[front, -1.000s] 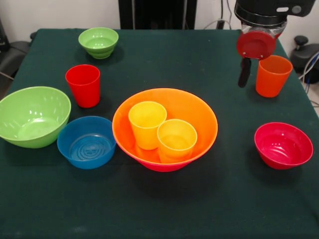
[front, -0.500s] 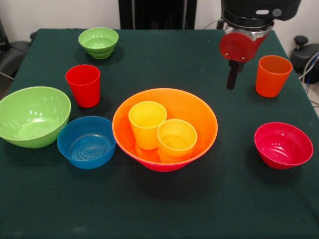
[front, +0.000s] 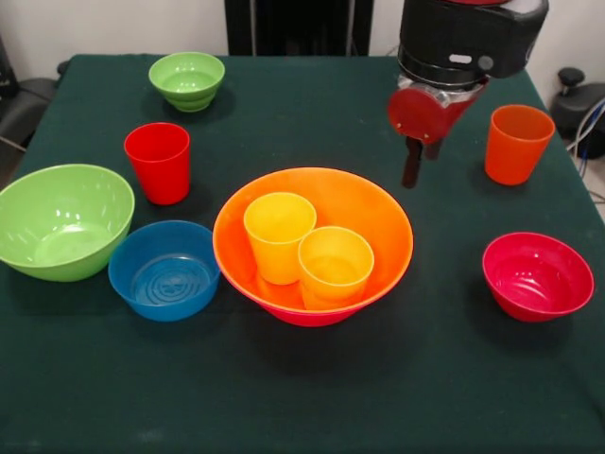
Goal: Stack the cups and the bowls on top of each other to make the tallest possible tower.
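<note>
The tower's base is a large orange bowl [front: 364,222] nested in a pink bowl [front: 307,317] at the table's middle. Two yellow cups [front: 279,232] [front: 336,265] stand upright inside it, side by side. A red cup [front: 158,161] stands at the left and an orange cup [front: 516,142] at the right. Around them sit a medium-large green bowl [front: 61,219], a small blue bowl [front: 164,270], a small green bowl [front: 187,78] and a small red bowl [front: 537,274]. My gripper [front: 413,172] hangs just beyond the orange bowl's far right rim, left of the orange cup, carrying nothing that I can see.
A dark green cloth [front: 444,388] covers the table, with its side edges running close to the green bowl on the left and the orange cup on the right. Dark equipment [front: 579,99] sits off the table's right corner.
The gripper has travelled left and a little lower, from right beside the orange cup to the far right rim of the orange bowl. No cup or bowl has moved.
</note>
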You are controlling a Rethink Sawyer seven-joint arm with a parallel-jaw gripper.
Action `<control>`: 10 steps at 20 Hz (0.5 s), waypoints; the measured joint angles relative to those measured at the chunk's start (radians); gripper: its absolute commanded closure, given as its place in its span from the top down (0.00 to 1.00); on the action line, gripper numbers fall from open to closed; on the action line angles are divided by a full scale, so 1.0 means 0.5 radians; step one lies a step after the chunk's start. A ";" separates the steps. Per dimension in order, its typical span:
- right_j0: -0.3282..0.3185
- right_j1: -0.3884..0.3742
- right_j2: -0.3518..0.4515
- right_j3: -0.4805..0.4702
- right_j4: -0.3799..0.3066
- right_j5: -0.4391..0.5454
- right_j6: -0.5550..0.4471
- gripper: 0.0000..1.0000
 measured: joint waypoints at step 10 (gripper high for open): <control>0.251 -0.024 -0.043 0.163 0.051 -0.005 0.040 1.00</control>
